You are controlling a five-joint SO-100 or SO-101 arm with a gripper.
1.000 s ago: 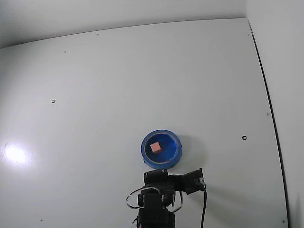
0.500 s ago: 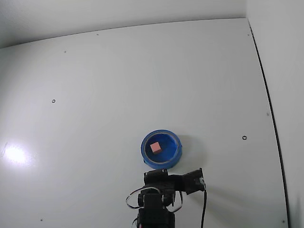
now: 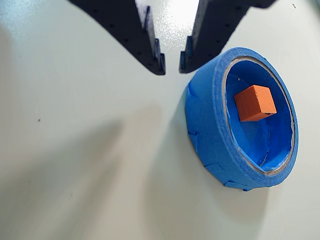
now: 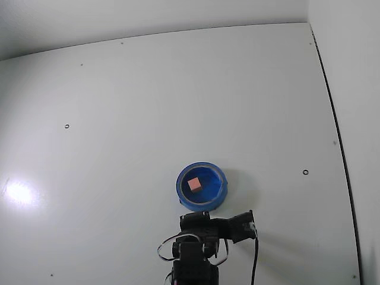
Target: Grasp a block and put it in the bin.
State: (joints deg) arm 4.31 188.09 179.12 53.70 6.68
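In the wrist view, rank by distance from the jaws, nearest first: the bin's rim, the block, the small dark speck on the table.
Measured from the gripper:
1. The bin: its near rim sits just right of the jaws.
2. The block: farther right, inside the bin.
3. The speck: far left on the bare table.

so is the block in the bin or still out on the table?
In. The block sits on the floor inside the bin, clear of the rim in the wrist view; the fixed view agrees. The hand is empty beside it.
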